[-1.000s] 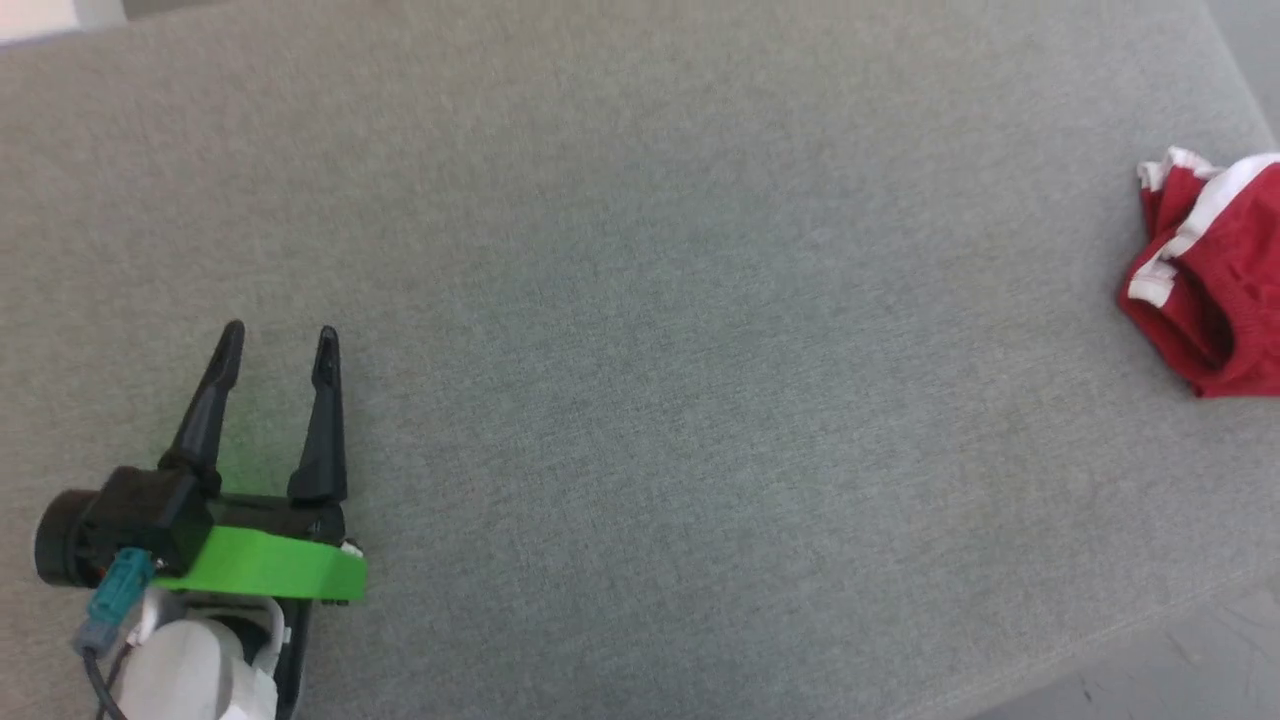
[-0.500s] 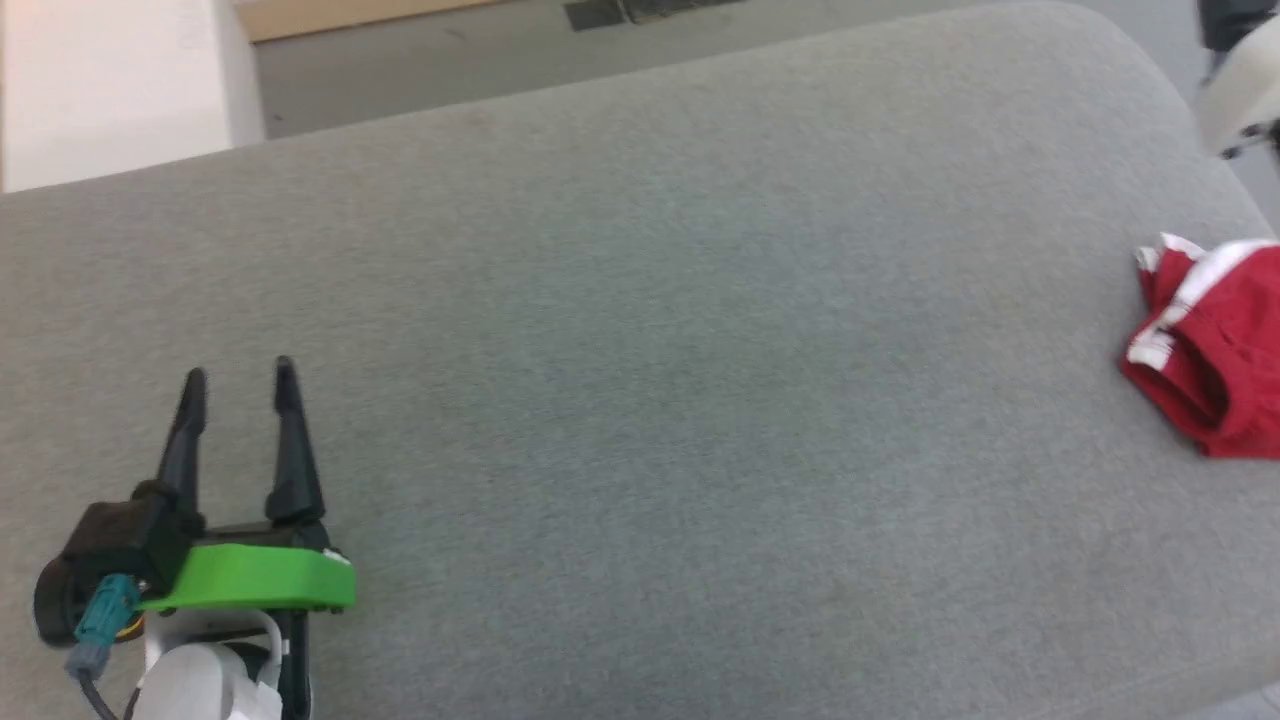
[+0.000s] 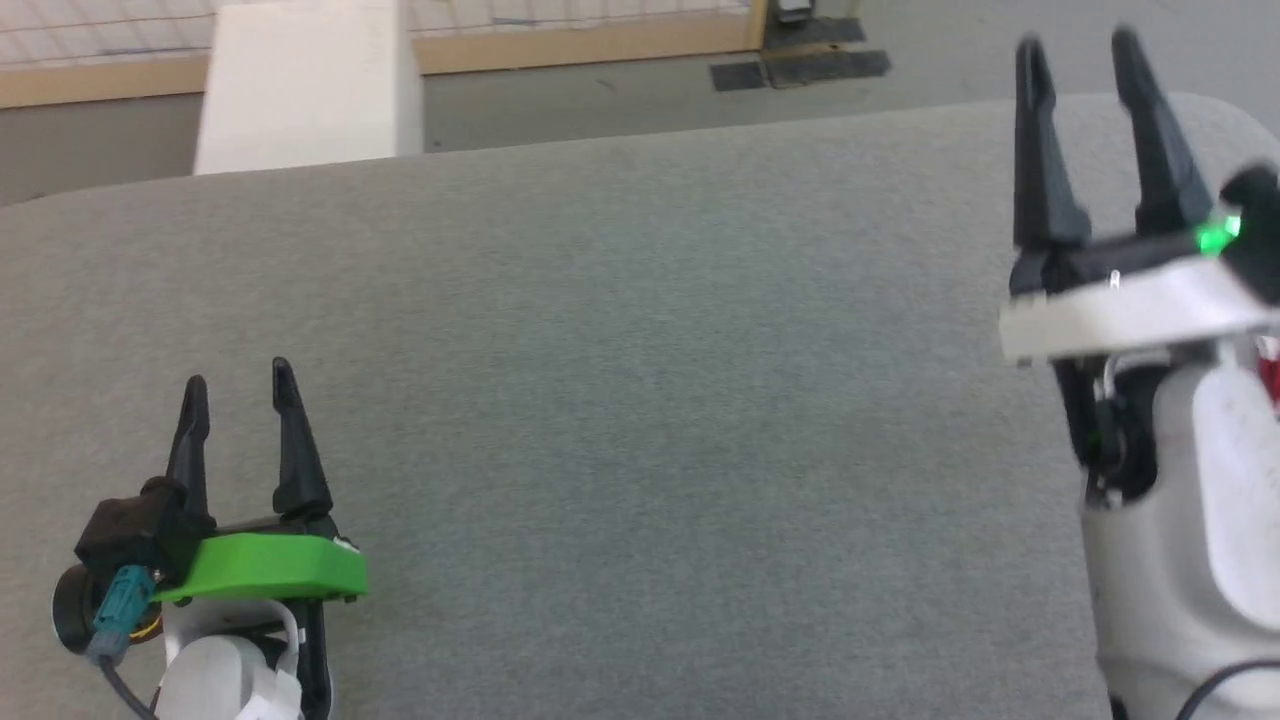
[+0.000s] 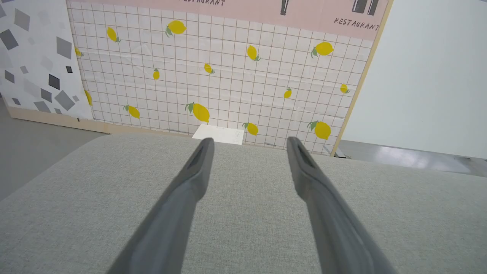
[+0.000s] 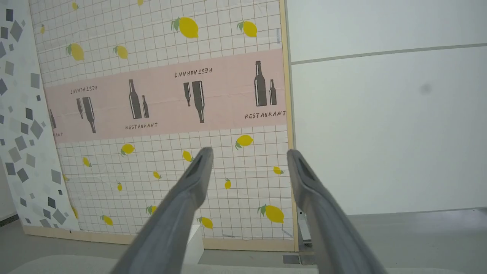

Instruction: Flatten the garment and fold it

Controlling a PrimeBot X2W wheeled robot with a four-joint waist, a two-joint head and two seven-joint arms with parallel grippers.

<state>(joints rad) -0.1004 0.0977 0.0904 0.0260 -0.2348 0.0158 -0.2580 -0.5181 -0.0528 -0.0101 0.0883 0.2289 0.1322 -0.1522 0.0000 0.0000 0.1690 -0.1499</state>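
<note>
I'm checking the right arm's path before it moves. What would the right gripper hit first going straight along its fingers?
Nothing close: the right gripper points above the grey cushion toward the lemon-print wall panel. That panel looks like the first thing in line, though depth is unclear.

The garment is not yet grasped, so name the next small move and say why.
Probably bring the right gripper down and back toward the garment, a red sliver beside that arm's wrist. Both grippers are open and empty; the left gripper sits far across the grey surface, while the right one points at the wall.
</note>
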